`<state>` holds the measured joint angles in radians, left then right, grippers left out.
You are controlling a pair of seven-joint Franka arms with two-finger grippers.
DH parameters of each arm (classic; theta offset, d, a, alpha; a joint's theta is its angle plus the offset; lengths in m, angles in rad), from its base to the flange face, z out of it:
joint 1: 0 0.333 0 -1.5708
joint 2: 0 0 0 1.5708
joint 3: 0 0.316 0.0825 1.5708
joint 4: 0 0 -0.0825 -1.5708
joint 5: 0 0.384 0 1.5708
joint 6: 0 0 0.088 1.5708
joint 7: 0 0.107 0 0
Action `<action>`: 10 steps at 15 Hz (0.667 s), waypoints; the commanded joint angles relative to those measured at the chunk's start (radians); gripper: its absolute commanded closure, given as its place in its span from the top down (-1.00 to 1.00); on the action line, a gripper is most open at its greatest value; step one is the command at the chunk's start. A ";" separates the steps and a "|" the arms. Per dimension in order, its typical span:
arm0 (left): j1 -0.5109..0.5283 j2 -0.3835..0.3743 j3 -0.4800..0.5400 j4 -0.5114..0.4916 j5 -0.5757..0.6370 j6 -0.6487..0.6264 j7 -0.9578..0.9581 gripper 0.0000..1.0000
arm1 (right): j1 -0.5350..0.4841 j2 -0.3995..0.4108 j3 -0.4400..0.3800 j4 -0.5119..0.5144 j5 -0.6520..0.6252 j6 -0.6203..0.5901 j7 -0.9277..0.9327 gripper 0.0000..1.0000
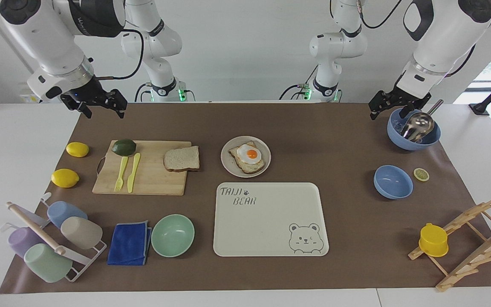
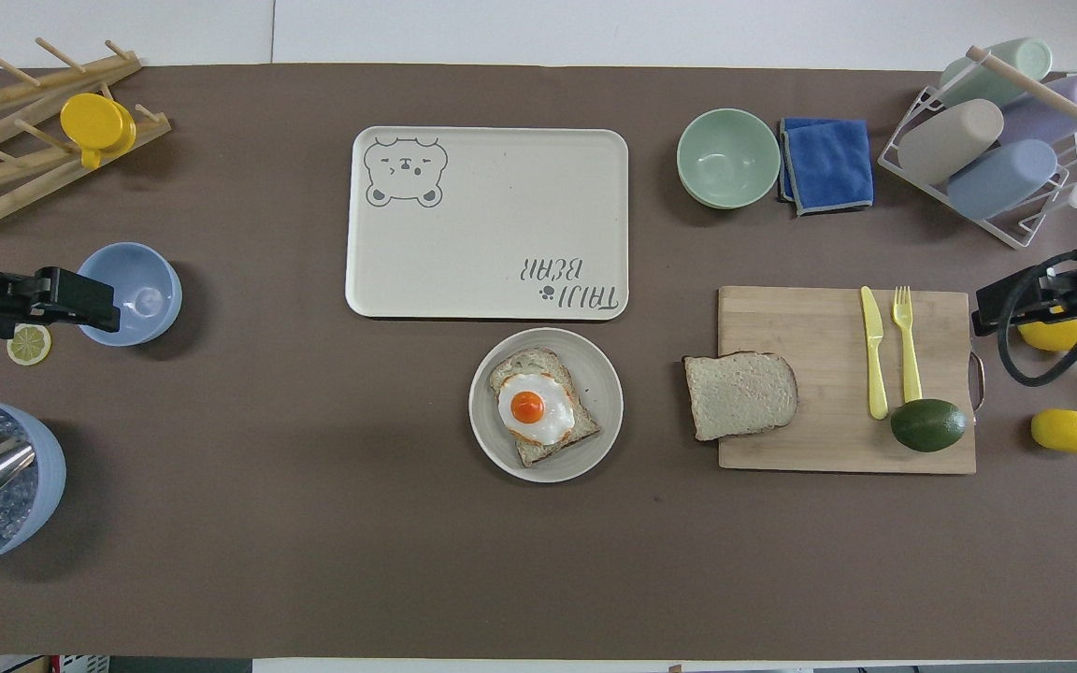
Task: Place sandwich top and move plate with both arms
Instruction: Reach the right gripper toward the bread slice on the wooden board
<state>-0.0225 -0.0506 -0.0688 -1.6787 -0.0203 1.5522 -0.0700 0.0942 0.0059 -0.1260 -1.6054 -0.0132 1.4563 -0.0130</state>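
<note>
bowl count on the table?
3: mint-green bowl beside the blue cloth; an empty blue bowl and a blue bowl holding a metal scoop, both toward the left arm's end.

Sandwich top (image 1: 181,159) flat on board (image 1: 151,179); plate (image 1: 229,164) beside

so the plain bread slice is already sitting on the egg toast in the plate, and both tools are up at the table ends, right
Not quite. The plain bread slice still lies on the cutting board, overhanging its edge beside the plate; the egg toast is uncovered. Both views show it. The rest holds: the left tool and right tool hang at the table ends.
</note>
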 commanded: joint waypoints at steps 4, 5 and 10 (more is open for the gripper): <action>0.010 -0.009 -0.009 -0.006 0.017 -0.006 0.006 1.00 | -0.001 -0.020 0.000 -0.013 -0.005 -0.004 -0.030 1.00; 0.010 -0.009 -0.009 -0.006 0.017 -0.006 0.006 1.00 | -0.001 -0.020 0.002 -0.015 -0.005 -0.002 -0.030 1.00; 0.010 -0.009 -0.009 -0.006 0.017 -0.006 0.006 1.00 | 0.002 -0.026 0.002 -0.015 0.002 -0.002 -0.022 1.00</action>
<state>-0.0224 -0.0505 -0.0689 -1.6787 -0.0203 1.5522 -0.0700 0.0981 0.0015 -0.1257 -1.6052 -0.0132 1.4563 -0.0134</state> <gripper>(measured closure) 0.000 0.000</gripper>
